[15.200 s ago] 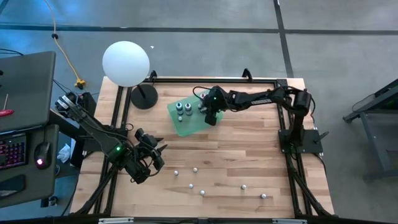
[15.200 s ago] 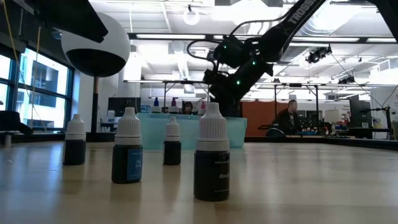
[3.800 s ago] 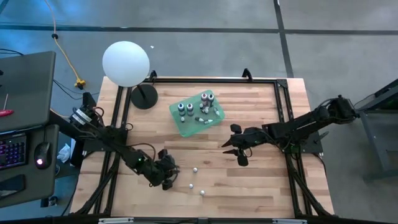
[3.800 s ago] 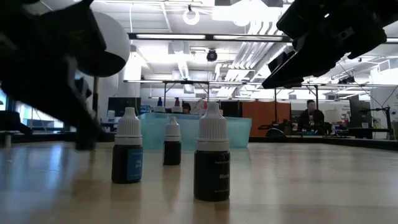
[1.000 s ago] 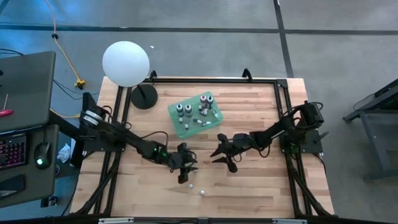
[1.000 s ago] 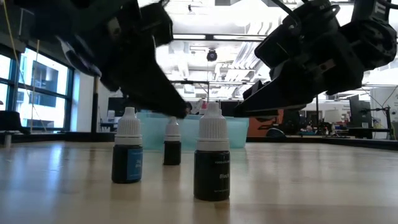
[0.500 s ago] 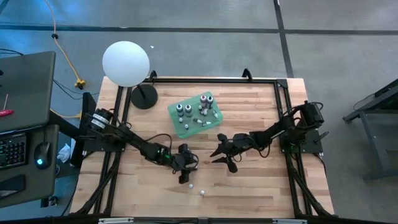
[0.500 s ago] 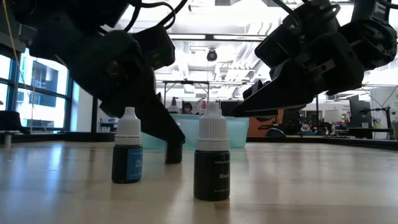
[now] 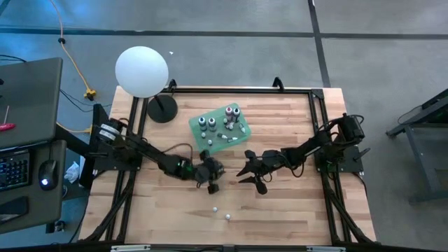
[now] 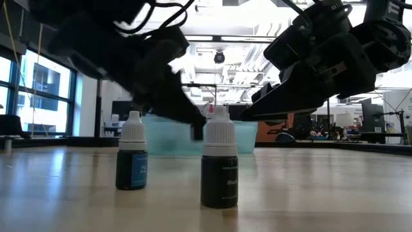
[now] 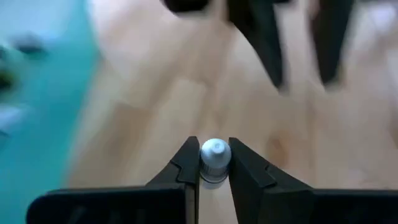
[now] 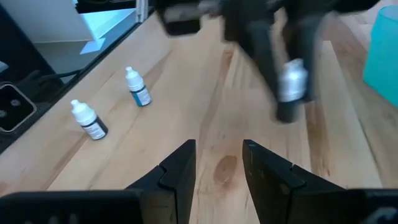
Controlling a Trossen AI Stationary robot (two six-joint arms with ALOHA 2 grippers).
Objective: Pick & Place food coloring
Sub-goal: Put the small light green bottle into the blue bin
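My left gripper (image 9: 213, 179) hangs over the table's middle, shut on a small food coloring bottle (image 10: 197, 132) with a white cap and dark body. Two more bottles (image 10: 132, 161) (image 10: 219, 165) stand upright on the wood near the front edge, also showing in the high view (image 9: 215, 209) (image 9: 227, 218). The green tray (image 9: 203, 145) lies far of centre and holds several bottles. My right gripper (image 12: 217, 168) waits open just right of the left one, a little above the table, with nothing between its fingers. My left gripper pinches the bottle's white cap (image 11: 214, 155) between its two fingertips. The fingers (image 12: 267, 56) come from above, slanting down. The bottle stands upright in the hold, its dark body (image 12: 286, 112) hanging below the fingers, lifted clear of the table.
A white sphere lamp (image 9: 142, 71) on a black base (image 9: 162, 108) stands at the far left corner. A black frame runs round the table's edges. Bare wood lies between the two grippers and the tray.
My left gripper has shut on the middle one of the three standing bottles and lifted it clear of the table. It has carried it up and toward the far edge, nearer the tray. The other two bottles have stayed put.
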